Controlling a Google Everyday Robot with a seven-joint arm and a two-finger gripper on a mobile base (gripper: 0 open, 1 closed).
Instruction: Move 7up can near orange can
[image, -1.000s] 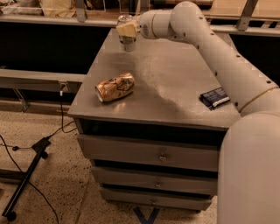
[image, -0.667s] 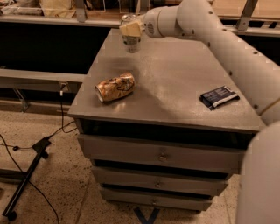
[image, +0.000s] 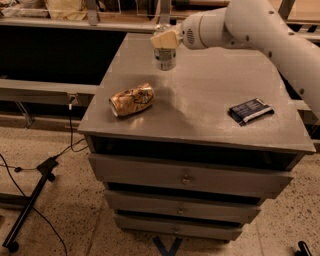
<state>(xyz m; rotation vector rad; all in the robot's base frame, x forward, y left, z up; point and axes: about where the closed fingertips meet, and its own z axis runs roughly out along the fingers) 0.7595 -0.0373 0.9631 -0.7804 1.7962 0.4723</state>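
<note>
The 7up can (image: 164, 56), silver-grey with a greenish-white label, is held upright in the air above the back left of the grey cabinet top (image: 205, 107). My gripper (image: 163, 40) reaches in from the right and is shut on the upper part of the can. The orange can (image: 131, 99), crushed and orange-brown with pale markings, lies on its side near the front left of the top, a short way in front and left of the 7up can.
A flat dark-blue packet (image: 251, 110) lies on the right side of the top. My white arm (image: 260, 27) spans the back right. The cabinet has drawers (image: 190, 176) below. A stand leg and cables (image: 35, 195) lie on the floor at left.
My gripper has carried the 7up can from the far back edge forward, closer to the orange can. The orange can and the packet have not moved.
</note>
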